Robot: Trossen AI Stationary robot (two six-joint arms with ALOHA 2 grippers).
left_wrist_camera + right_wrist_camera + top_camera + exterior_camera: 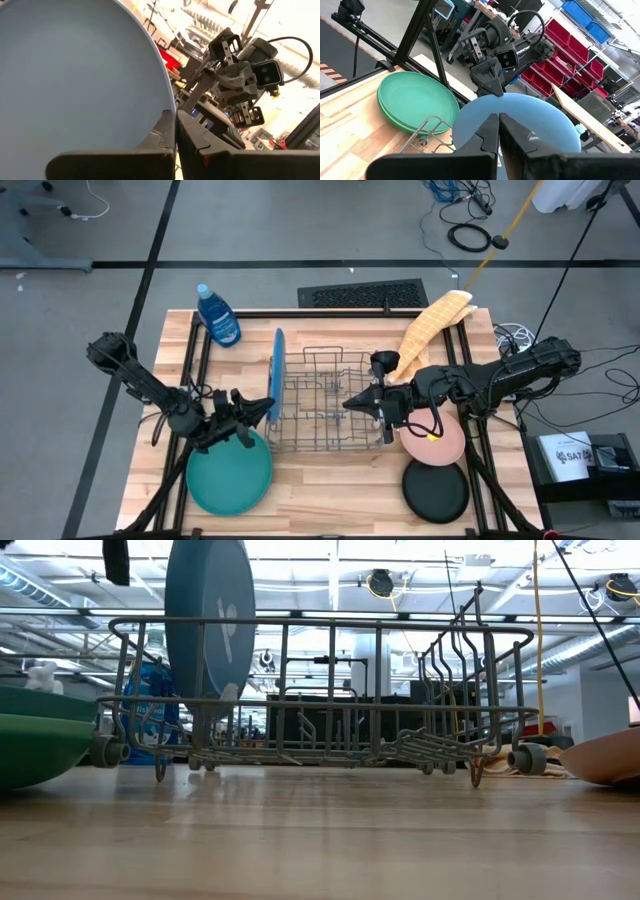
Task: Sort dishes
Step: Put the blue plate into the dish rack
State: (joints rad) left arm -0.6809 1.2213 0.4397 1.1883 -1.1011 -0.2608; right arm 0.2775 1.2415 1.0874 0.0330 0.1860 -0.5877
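Note:
A large blue plate (277,376) stands on edge in the left end of the wire rack (325,405); in the low view the plate (208,630) is upright with its lower rim among the rack's wires. My left gripper (266,410) is shut on this plate at its near end. My right gripper (350,402) is shut and empty above the middle of the rack, to the right of the plate. A teal plate (230,472) lies on a green one at the near left. A pink plate (432,438) and a black plate (435,490) lie flat at the near right. My left gripper pinches the blue plate's rim (169,107) between its two fingers (162,132), at the plate's near end. The fingers come level from the table's left. The plate stands upright, with its lower rim in the rack.
A blue soap bottle (217,315) stands at the far left corner. A yellow cloth (432,325) lies at the far right, behind the rack. The right arm reaches over the pink plate. Bare wood shows at the near edge between the two plate stacks.

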